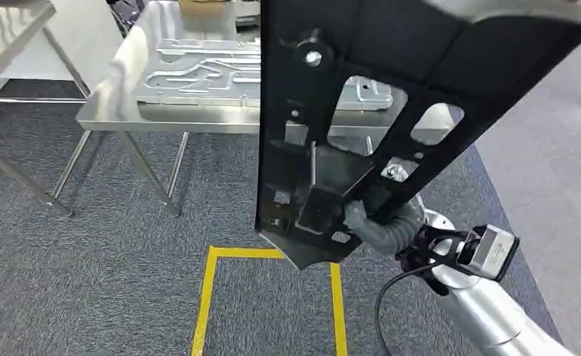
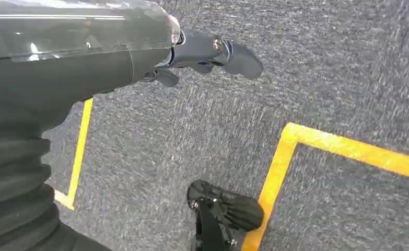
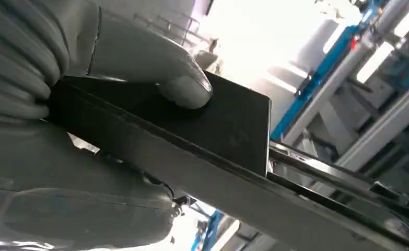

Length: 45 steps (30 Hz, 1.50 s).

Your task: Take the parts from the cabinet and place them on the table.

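Observation:
A large black frame part [image 1: 324, 119] with cut-out openings stands upright in front of me in the head view, tall enough to leave the picture's top. My right hand [image 1: 372, 219] grips its lower end; the right wrist view shows the thumb [image 3: 160, 68] pressed on the black part [image 3: 228, 125]. My left hand [image 2: 202, 55] hangs over the grey carpet with its fingers loose and nothing in it. Beyond the black part stands a steel table [image 1: 116, 111] carrying silver stamped metal panels [image 1: 198, 78].
Yellow tape lines [image 1: 209, 297] mark a rectangle on the carpet just before the table. A second steel table [image 1: 5, 30] stands at the far left. Lighter smooth floor [image 1: 562, 170] runs along the right side.

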Each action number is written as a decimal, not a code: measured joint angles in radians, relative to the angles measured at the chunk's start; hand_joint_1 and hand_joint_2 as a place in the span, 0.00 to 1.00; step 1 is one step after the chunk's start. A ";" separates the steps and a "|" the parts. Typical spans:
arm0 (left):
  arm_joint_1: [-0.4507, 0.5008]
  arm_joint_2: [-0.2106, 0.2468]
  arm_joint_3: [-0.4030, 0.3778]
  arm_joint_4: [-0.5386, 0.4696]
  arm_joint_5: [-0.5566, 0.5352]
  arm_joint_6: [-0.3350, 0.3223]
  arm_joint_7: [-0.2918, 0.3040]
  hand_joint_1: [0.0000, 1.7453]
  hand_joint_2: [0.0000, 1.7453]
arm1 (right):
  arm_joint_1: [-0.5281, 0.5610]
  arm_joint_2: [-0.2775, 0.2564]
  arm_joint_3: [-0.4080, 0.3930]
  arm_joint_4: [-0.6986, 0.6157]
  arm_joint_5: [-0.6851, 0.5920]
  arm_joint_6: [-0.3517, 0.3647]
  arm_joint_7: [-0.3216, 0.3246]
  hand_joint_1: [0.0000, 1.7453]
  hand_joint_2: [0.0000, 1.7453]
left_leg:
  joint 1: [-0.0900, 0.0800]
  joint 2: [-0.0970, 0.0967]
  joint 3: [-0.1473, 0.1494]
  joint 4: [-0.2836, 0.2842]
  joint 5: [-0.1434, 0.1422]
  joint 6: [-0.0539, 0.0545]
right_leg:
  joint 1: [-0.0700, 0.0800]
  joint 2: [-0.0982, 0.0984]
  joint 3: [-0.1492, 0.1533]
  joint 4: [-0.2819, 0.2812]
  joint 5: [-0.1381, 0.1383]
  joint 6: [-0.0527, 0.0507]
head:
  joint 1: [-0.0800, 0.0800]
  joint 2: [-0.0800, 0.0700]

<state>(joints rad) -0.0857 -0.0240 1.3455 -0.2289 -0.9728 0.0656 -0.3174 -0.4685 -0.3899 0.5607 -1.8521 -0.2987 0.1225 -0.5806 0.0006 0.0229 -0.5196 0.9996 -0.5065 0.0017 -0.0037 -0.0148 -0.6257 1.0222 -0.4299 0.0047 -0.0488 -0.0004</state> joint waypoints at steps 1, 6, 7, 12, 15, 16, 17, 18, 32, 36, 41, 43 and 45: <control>-0.002 0.002 -0.001 0.000 -0.003 0.000 -0.001 0.00 1.00 | -0.002 0.000 -0.008 -0.002 -0.006 0.000 0.000 0.98 1.00 | 0.002 0.001 0.001 0.004 -0.009 -0.008 | -0.008 0.004 0.011 -0.009 0.001 -0.009 | 0.000 0.000; -0.004 0.005 -0.003 0.000 -0.014 -0.006 -0.003 0.00 1.00 | 0.003 -0.001 -0.024 -0.010 -0.013 -0.015 0.001 0.98 1.00 | 0.009 -0.014 -0.172 0.330 -0.130 -0.023 | -0.008 0.022 0.036 -0.012 -0.020 -0.026 | 0.000 0.000; -0.002 0.005 -0.003 0.000 -0.014 -0.008 -0.003 0.00 1.00 | 0.006 -0.001 -0.024 -0.010 -0.012 -0.018 0.002 0.98 1.00 | 0.009 -0.014 -0.196 0.346 -0.113 -0.023 | -0.008 0.029 0.043 -0.012 -0.025 -0.025 | 0.000 0.000; -0.002 0.008 -0.003 0.000 -0.014 -0.011 -0.003 0.00 1.00 | 0.008 0.000 -0.029 -0.018 -0.010 -0.027 0.001 0.98 1.00 | 0.006 -0.053 -0.083 0.028 0.073 -0.003 | -0.002 0.057 0.081 -0.011 -0.055 -0.009 | 0.000 0.000; -0.002 0.010 -0.003 0.000 -0.014 -0.011 -0.001 0.00 1.00 | 0.020 0.001 -0.030 -0.024 -0.004 -0.037 0.000 0.98 1.00 | 0.001 -0.045 -0.081 0.025 0.068 0.009 | -0.010 0.070 0.080 -0.018 -0.056 0.008 | 0.000 0.000; -0.005 0.011 -0.003 0.000 -0.014 -0.012 0.000 0.00 1.00 | 0.020 0.001 -0.030 -0.029 -0.003 -0.038 0.000 0.98 1.00 | 0.009 -0.042 -0.074 0.014 0.070 0.018 | -0.004 0.073 0.083 -0.020 -0.060 0.017 | 0.000 0.000; -0.007 0.011 -0.004 0.000 -0.014 -0.014 0.000 0.00 1.00 | 0.024 0.001 -0.034 -0.034 -0.002 -0.040 -0.001 0.98 1.00 | 0.012 -0.035 -0.064 0.004 0.073 0.023 | -0.009 0.061 0.085 -0.006 -0.069 0.020 | 0.000 0.000; -0.008 0.011 -0.005 0.000 -0.014 -0.014 0.000 0.00 1.00 | 0.021 0.001 -0.037 -0.037 -0.002 -0.040 -0.003 0.98 1.00 | 0.012 -0.031 -0.058 0.000 0.069 0.029 | -0.006 0.041 0.062 0.040 -0.091 0.023 | 0.000 0.000; -0.007 0.016 -0.012 0.000 -0.024 -0.020 -0.002 0.00 1.00 | 0.093 -0.002 -0.068 -0.089 0.064 -0.067 -0.018 0.98 1.00 | 0.006 -0.009 0.008 0.006 -0.005 -0.008 | -0.010 0.013 0.026 -0.019 0.000 -0.007 | 0.000 0.000; -0.006 0.018 -0.018 0.000 -0.024 -0.020 -0.002 0.00 1.00 | 0.119 -0.002 -0.072 -0.108 0.077 -0.073 -0.029 0.98 1.00 | 0.010 -0.014 -0.132 0.274 -0.115 -0.023 | -0.008 0.015 0.044 -0.019 -0.019 -0.024 | 0.000 0.000; -0.002 0.019 -0.021 0.000 -0.024 -0.020 0.000 0.00 1.00 | 0.142 -0.002 -0.072 -0.115 0.084 -0.075 -0.030 0.98 1.00 | 0.010 -0.015 -0.108 0.099 0.066 -0.013 | -0.008 0.029 0.087 -0.019 -0.047 -0.016 | 0.000 0.000; -0.003 0.021 -0.022 0.000 -0.024 -0.020 0.000 0.00 1.00 | 0.143 -0.002 -0.073 -0.118 0.084 -0.075 -0.032 0.98 1.00 | 0.003 -0.021 -0.074 0.017 0.073 -0.004 | -0.002 0.033 0.091 -0.016 -0.059 -0.004 | 0.000 0.000; -0.005 0.021 -0.022 0.000 -0.024 -0.020 0.000 0.00 1.00 | 0.146 -0.002 -0.073 -0.121 0.084 -0.075 -0.032 0.98 1.00 | -0.001 -0.021 -0.077 0.022 0.069 0.007 | -0.006 0.033 0.090 -0.020 -0.061 0.006 | 0.000 0.000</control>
<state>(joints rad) -0.0903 -0.0027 1.3233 -0.2289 -0.9964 0.0454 -0.3170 -0.3224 -0.3918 0.4875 -1.9726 -0.2144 0.0473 -0.6123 -0.0001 0.0015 -0.5968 1.0214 -0.4376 0.0085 -0.0098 0.0184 -0.5356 1.0025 -0.4912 0.0102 -0.0492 -0.0004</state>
